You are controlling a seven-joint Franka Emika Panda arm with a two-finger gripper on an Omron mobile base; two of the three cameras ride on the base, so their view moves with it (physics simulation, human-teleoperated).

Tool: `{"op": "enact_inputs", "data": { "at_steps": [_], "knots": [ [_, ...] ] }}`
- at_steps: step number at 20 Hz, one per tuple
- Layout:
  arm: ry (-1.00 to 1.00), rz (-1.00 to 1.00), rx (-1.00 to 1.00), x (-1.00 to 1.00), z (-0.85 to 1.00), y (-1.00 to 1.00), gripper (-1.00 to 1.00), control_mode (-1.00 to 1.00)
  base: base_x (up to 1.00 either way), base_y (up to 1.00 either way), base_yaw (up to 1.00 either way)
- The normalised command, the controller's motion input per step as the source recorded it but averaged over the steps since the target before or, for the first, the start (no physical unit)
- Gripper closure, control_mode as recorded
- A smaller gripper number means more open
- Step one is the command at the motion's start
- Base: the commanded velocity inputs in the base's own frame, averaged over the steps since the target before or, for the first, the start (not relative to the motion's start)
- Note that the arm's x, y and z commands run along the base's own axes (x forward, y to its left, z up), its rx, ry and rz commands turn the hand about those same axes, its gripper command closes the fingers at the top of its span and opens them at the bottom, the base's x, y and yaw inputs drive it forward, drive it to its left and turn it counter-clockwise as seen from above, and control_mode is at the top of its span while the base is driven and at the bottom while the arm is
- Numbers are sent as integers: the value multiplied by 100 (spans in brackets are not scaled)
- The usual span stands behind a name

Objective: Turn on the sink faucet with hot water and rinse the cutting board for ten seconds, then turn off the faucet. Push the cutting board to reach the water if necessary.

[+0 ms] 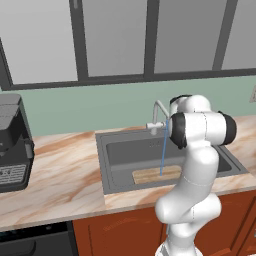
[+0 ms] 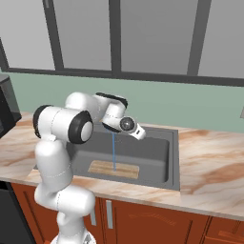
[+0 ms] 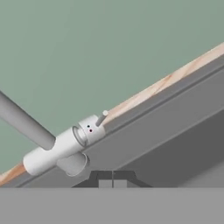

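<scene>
Water (image 1: 162,150) falls from sink faucet (image 1: 157,116) onto cutting board (image 1: 150,174): rinse step. Pincer (image 3: 113,178) closed, empty, facing lever (image 3: 101,118). Next: shut faucet.

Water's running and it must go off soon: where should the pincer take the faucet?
On the faucet's short side lever, the thin peg at the end of its base barrel. Close across it from the basin side; it juts out free, unlike the fixed spout.

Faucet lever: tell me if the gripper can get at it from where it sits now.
Probably yes. In the hand view the gripper sits just short of the faucet, its small lever showing with nothing in between. The jaws look shut together, so a nudge seems likelier than a pinch.
</scene>
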Motion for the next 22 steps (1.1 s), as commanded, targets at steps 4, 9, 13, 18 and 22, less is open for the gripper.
{"op": "enact_inputs", "data": {
  "at_steps": [4, 9, 13, 18, 22],
  "knots": [
    [0, 1, 0, 0, 0, 0, 100, -100, 0, 0, 0],
    [0, 4, 0, 2, 0, -16, 100, -100, 0, 0, 0],
    [0, 18, 2, 3, 0, -43, 100, -100, 0, 0, 0],
    [0, 23, 4, 14, -1, -45, 100, -100, 0, 0, 0],
    [0, 27, 4, 20, -4, -35, 100, -100, 0, 0, 0]
  ]
}}
